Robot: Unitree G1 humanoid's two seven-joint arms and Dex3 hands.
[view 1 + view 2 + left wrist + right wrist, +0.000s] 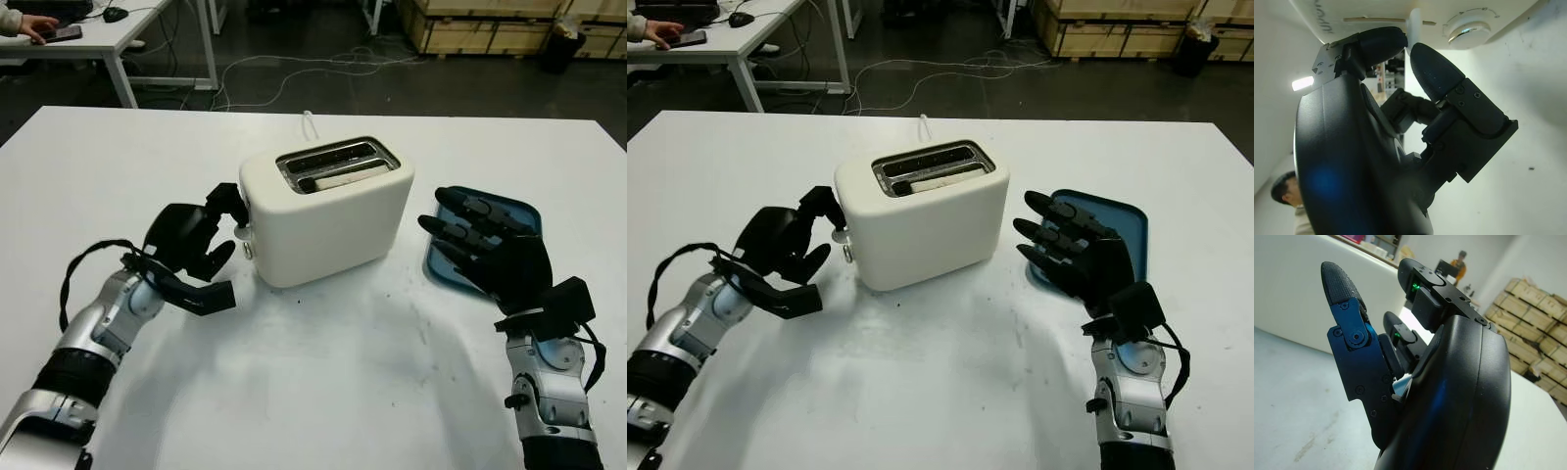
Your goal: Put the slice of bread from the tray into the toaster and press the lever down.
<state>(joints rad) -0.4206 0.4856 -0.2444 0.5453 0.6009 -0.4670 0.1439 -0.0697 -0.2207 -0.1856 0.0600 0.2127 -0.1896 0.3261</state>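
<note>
A cream toaster (328, 220) stands mid-table, with the slice of bread (345, 176) sunk in its near slot. My left hand (223, 227) is at the toaster's left end, fingers curled. In the left wrist view two fingertips (1435, 68) close on the white lever (1414, 29), beside the round knob (1469, 32). The lever sits low on that end face. My right hand (480, 240) is open, raised over the near edge of the blue tray (519, 211), right of the toaster and apart from it.
The toaster's white cord (310, 125) runs off the table's far edge. A person's hand (34, 27) with a phone lies on another desk at the back left. Cables (294, 73) cross the floor, and wooden pallets (490, 29) stand behind.
</note>
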